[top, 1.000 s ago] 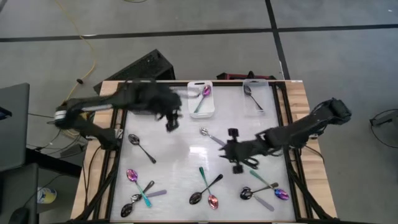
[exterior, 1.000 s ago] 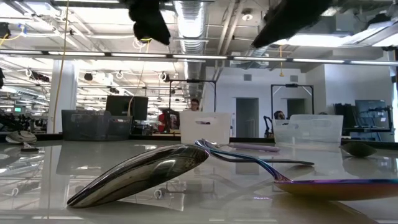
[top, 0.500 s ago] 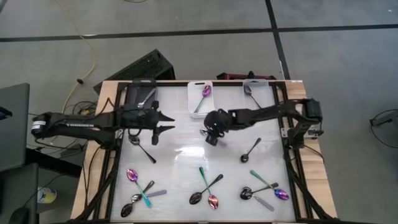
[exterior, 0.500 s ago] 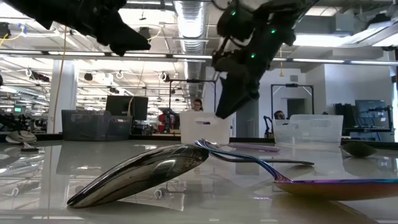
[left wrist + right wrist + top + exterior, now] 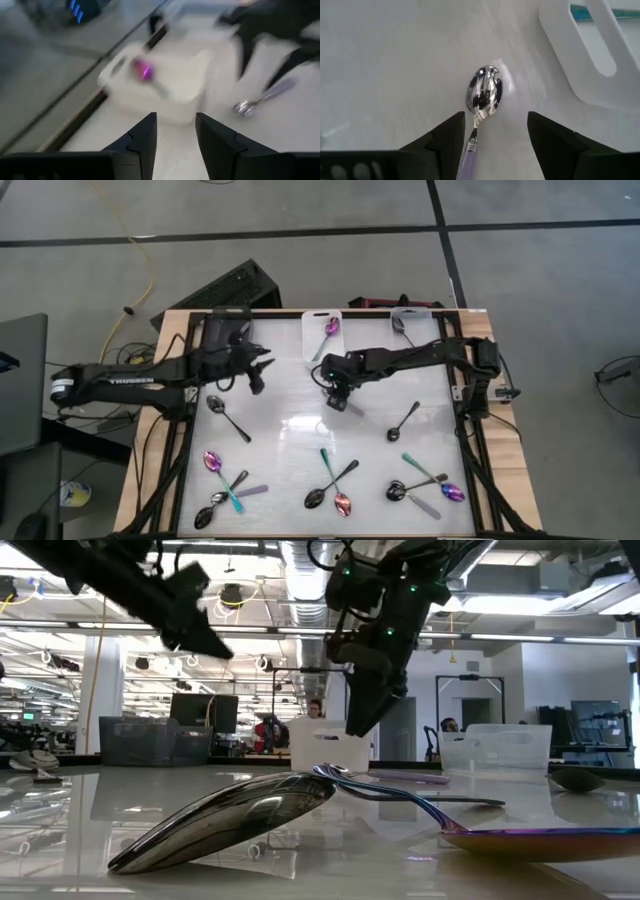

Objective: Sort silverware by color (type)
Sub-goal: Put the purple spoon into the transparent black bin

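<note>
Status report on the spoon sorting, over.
Right end effector open, poised over silver spoon by middle bin. Left end effector open, empty, facing that bin. Nothing in the way.

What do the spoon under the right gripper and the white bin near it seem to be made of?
The spoon looks like polished metal: its bowl gives mirror reflections, and the pale handle may be a coated or plastic part. The white bin looks like moulded plastic, matte and opaque, with rounded edges and a cut-out slot. The right gripper is open above the spoon.
</note>
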Available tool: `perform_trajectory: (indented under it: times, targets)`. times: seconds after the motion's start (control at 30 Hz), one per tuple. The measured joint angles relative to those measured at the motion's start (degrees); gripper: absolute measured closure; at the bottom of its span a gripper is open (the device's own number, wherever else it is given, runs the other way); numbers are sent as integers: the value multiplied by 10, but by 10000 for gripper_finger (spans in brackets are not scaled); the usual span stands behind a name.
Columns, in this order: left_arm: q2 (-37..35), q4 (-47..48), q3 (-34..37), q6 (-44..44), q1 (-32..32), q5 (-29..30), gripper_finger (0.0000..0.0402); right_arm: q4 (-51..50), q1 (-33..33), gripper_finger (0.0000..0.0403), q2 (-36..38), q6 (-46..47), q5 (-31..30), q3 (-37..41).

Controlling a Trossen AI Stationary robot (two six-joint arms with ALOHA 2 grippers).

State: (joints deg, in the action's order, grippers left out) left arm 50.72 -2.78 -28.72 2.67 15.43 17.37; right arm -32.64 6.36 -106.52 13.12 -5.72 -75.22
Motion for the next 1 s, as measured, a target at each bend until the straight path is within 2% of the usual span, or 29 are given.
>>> perform_trajectory:
  times: [0.17,0.27,0.37,0.53,1.0]
  targets:
    - [36,32,0,-72,119,6,280,3,2,168,1,-51,-1,0]
    - [70,27,0,-95,183,-62,280,3,7,168,0,-60,-2,0]
    - [100,31,0,-119,217,-138,280,4,10,168,-3,-58,-3,2]
    - [125,26,0,-131,215,-198,280,33,9,168,-3,-40,-4,27]
    - [92,19,0,-140,184,-196,281,87,-15,168,-3,19,-4,94]
